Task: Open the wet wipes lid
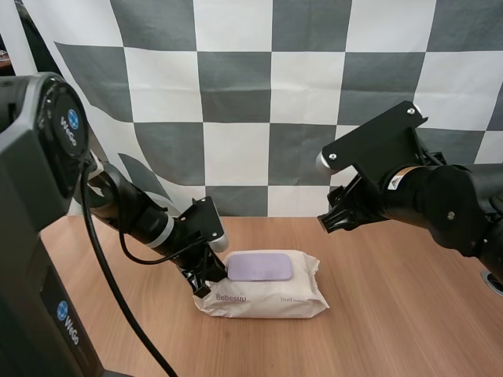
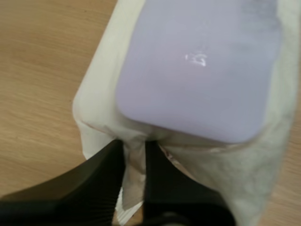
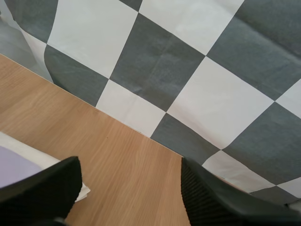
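Left arm (image 1: 134,212), 9 o'clock side of the high view: matte black jointed tubes with one silver-white ring band (image 1: 163,231); bulky black housing (image 1: 31,157) bearing round blue badges (image 1: 72,119), white lettering unreadable. Left gripper (image 2: 134,157): two black fingers (image 2: 99,183), inner faces finely ribbed. Right arm (image 1: 440,204), 3 o'clock side: rounded black shell, flat black plate (image 1: 376,140) with a silver screw (image 1: 333,156) at its 8 o'clock corner, small white-and-orange label (image 1: 394,181). Right gripper (image 3: 127,172): black, ribbed likewise.
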Controlling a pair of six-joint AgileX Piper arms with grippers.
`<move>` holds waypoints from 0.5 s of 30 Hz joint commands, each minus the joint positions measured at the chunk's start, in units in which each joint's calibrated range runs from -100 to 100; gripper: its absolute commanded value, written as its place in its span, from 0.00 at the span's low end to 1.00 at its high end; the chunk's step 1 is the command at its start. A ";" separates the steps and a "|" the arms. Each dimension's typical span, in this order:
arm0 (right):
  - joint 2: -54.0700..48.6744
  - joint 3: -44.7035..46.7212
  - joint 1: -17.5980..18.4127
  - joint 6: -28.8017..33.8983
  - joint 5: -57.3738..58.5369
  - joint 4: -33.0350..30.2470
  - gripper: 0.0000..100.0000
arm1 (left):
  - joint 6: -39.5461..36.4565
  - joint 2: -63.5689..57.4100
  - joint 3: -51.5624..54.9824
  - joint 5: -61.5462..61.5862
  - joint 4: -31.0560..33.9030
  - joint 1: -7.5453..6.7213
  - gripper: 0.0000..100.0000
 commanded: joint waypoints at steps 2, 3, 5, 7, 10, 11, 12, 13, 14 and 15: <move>0.00 -0.05 -0.02 -0.01 1.57 0.12 0.96 | 0.84 2.08 -0.96 0.20 -0.39 0.00 0.00; 0.00 -0.05 -0.02 -0.01 2.43 0.12 0.94 | 0.84 2.19 -1.28 0.20 -0.39 0.00 0.00; 0.00 -0.05 -0.02 -0.37 3.67 0.12 0.92 | 0.84 2.06 -1.47 0.20 -0.39 0.00 0.00; 0.00 -0.05 -0.02 -0.70 4.00 0.12 0.91 | 0.84 1.79 -1.99 1.46 -0.34 0.00 0.00; 0.00 -0.05 -0.02 -1.46 4.19 0.17 0.89 | 0.84 1.67 -2.59 3.61 0.50 0.10 0.00; 0.00 -0.05 -0.02 -1.46 4.32 0.17 0.89 | 0.75 1.35 -2.59 3.99 0.51 0.30 0.02; 0.00 -0.05 -0.02 -1.46 4.50 0.17 0.89 | 0.75 1.20 -2.59 4.42 0.39 0.55 0.06; 0.00 -0.05 -0.02 -1.46 4.50 0.17 0.89 | 0.75 0.41 -2.87 5.25 0.25 1.03 0.15; 0.00 -0.05 -0.02 -1.46 4.59 0.17 0.89 | 0.75 -0.20 -3.07 6.66 0.25 1.48 0.23; 0.00 -0.05 -0.02 -1.46 4.83 0.17 0.89 | 0.75 -1.03 -3.38 8.33 0.25 2.11 0.34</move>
